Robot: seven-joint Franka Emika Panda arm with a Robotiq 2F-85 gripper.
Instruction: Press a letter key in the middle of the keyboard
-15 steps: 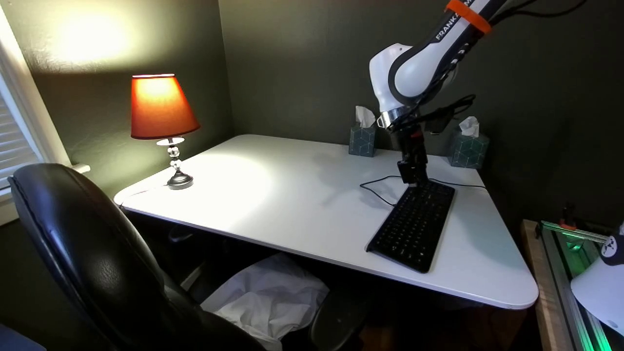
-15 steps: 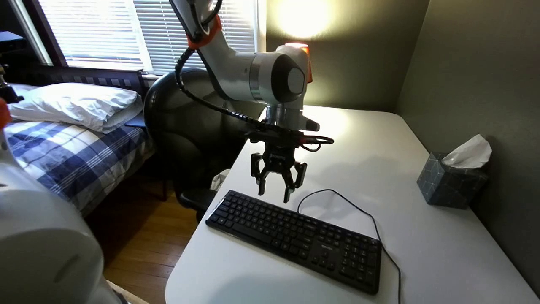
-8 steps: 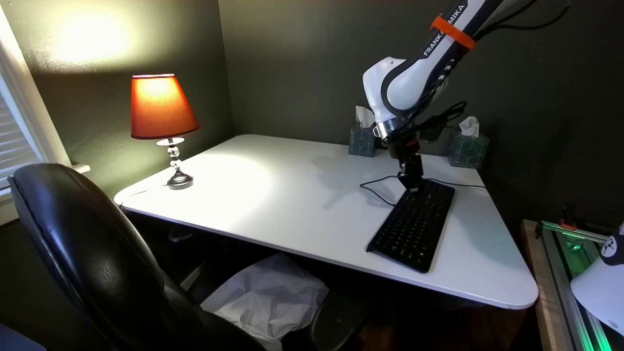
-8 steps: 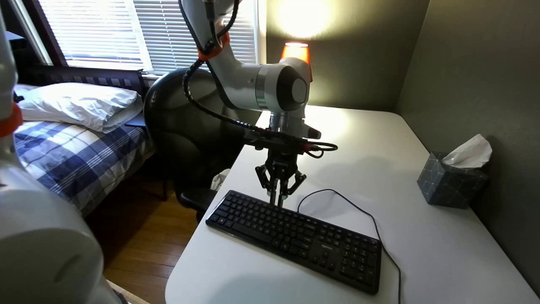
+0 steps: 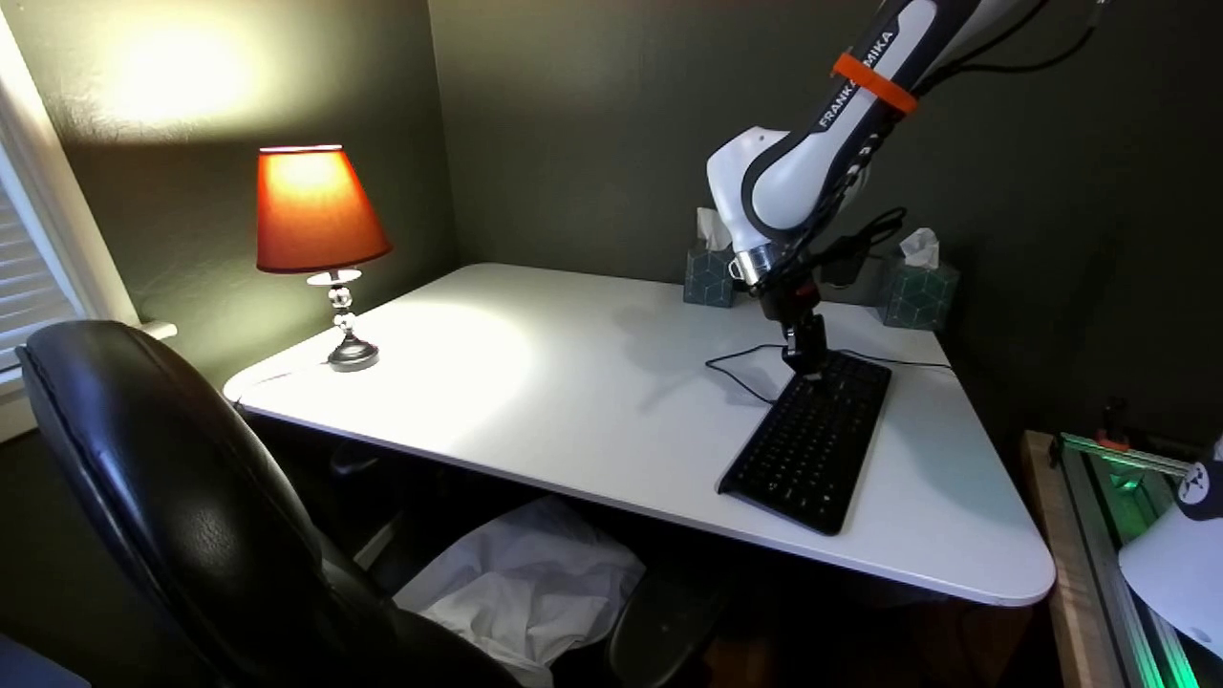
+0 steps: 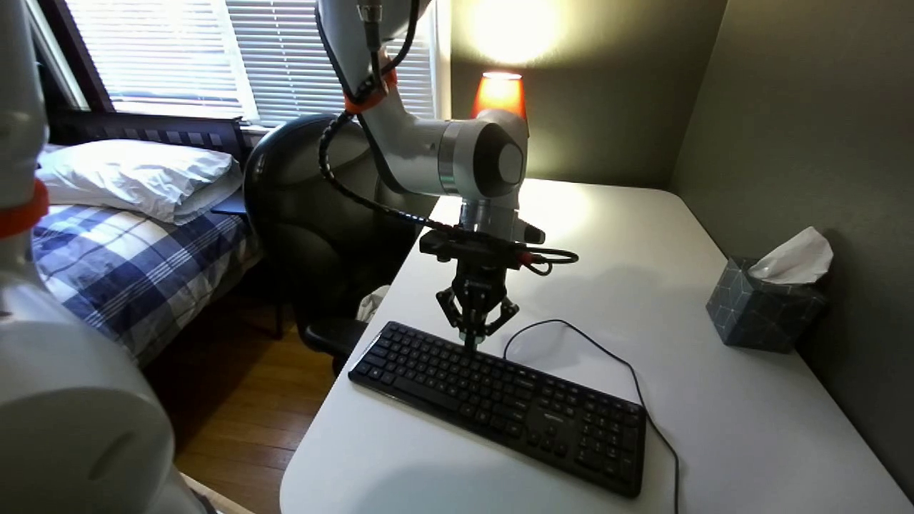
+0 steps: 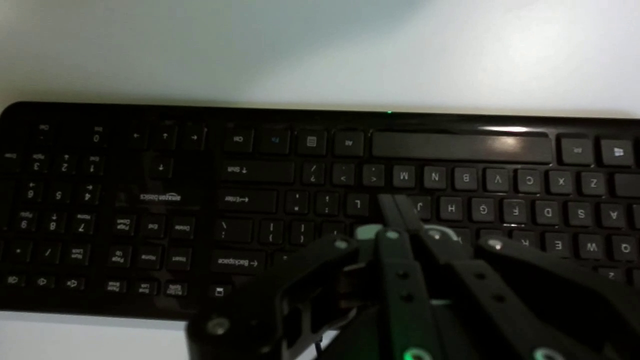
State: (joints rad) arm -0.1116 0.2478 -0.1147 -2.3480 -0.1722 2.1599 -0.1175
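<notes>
Keyboard [image 6: 500, 407] lies beneath the tool [image 6: 470, 348]; jaws together, contact with it unclear

The keyboard [image 6: 500, 410] is a flat black rectangle with rows of white-lettered keys [image 7: 451, 208] and a thin black cable [image 6: 558, 321]. In an exterior view it lies face up on the desk [image 6: 643, 235], slanting from ten to four o'clock, number pad [image 6: 605, 435] toward four.

Orange-shaded table lamp [image 5: 320, 215], lit, upper left in exterior view; two tissue boxes [image 5: 919, 296], right of centre; black office chair [image 5: 191, 516], lower left. Pillow [image 6: 136, 175], plaid bedcover [image 6: 136, 250], left in exterior view; window blinds [image 6: 275, 57], upper left.
</notes>
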